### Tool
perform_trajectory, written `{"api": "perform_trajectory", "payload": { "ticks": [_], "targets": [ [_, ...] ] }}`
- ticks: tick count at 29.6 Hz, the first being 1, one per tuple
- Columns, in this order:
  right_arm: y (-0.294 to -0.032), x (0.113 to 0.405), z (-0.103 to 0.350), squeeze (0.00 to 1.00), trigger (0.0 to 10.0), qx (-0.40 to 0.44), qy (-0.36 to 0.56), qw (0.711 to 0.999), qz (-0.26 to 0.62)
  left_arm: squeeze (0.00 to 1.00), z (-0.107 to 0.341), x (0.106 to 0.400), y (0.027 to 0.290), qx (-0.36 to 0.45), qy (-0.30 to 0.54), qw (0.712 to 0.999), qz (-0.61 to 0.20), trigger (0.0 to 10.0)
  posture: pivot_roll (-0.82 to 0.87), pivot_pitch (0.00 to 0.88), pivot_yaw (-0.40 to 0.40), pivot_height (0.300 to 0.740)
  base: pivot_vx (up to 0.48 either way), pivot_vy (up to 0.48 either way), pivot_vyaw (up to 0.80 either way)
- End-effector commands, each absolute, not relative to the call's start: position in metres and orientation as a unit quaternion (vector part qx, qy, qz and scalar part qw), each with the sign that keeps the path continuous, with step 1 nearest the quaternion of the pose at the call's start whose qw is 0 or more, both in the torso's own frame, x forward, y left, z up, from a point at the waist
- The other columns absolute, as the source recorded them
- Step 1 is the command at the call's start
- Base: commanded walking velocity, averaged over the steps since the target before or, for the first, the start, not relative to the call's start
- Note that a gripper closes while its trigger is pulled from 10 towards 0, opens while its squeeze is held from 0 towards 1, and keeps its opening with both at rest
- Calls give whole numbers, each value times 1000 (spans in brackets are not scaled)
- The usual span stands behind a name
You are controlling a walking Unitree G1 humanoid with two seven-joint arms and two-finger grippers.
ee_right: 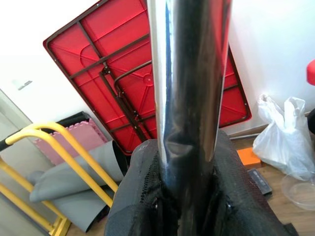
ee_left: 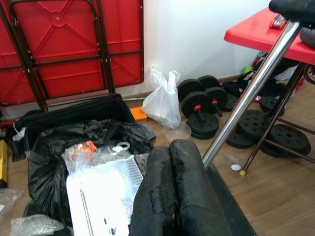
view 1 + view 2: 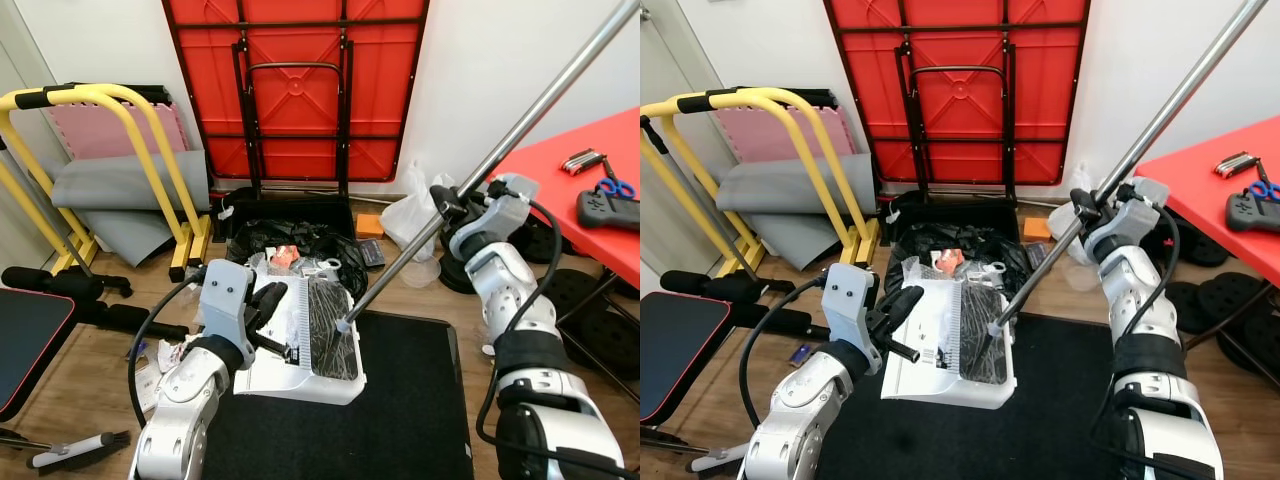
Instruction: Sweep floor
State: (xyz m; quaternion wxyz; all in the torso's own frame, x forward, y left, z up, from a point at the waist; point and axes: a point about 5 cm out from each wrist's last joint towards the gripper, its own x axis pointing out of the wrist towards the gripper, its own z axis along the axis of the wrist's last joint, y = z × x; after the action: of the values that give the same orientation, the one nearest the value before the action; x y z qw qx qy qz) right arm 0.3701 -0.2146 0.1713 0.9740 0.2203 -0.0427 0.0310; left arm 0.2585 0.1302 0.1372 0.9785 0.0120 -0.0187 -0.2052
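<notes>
Gripping: right hand (image 3: 447, 207) is clenched on the pole (image 3: 520, 125), its fingers (image 1: 147, 196) wrapped round the metal shaft
Pole: slants from the upper right, through the right hand, to its lower end at the dustpan (image 3: 305, 345)
Brush end: dark bristles (image 3: 332, 330) lie inside the dustpan, well below and to the left of the right hand
Left hand (image 3: 902, 300): fingers (image 2: 177, 191) pressed together; it holds nothing
Dustpan: white, tilted, resting on the edge of the black mat (image 3: 400, 420), just in front of the bin bag (image 3: 300, 238)
Bin bag: black, open, with clear plastic and an orange scrap inside; touching the dustpan's far edge
Surroundings: red folded table (image 3: 300, 80) leans on the wall behind; red tabletop (image 3: 590, 190) to the right carries scissors (image 3: 619, 186); weight plates (image 2: 206, 105) lie on the wooden floor (image 3: 90, 380)
</notes>
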Motion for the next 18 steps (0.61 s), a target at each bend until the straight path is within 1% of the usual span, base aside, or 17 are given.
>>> {"api": "perform_trajectory", "payload": {
  "ticks": [1, 7, 9, 14, 18],
  "targets": [
    [-214, 371, 186, 0, 10000, 223, -72, 971, 42, 0, 135, 258, 138, 13, -18, 986, -165, 10000, -143, 0, -19, 740, 0, 0, 0],
    [-214, 368, 178, 0, 10000, 211, -54, 976, 33, 0, 136, 257, 140, 1, -24, 987, -160, 10000, -148, 0, -15, 740, 0, 0, 0],
    [-212, 365, 177, 0, 10000, 209, -55, 975, 47, 0, 136, 257, 141, -6, -25, 987, -156, 10000, -149, 0, -15, 740, 319, 0, 0],
    [-211, 364, 174, 0, 10000, 223, -51, 972, 52, 0, 135, 256, 140, -11, -24, 987, -159, 10000, -148, 0, -16, 740, 355, 0, 800],
    [-211, 365, 174, 0, 10000, 229, -48, 971, 43, 0, 134, 256, 139, -14, -23, 986, -162, 10000, -147, 0, -18, 740, 356, 0, 0]
  ]
}}
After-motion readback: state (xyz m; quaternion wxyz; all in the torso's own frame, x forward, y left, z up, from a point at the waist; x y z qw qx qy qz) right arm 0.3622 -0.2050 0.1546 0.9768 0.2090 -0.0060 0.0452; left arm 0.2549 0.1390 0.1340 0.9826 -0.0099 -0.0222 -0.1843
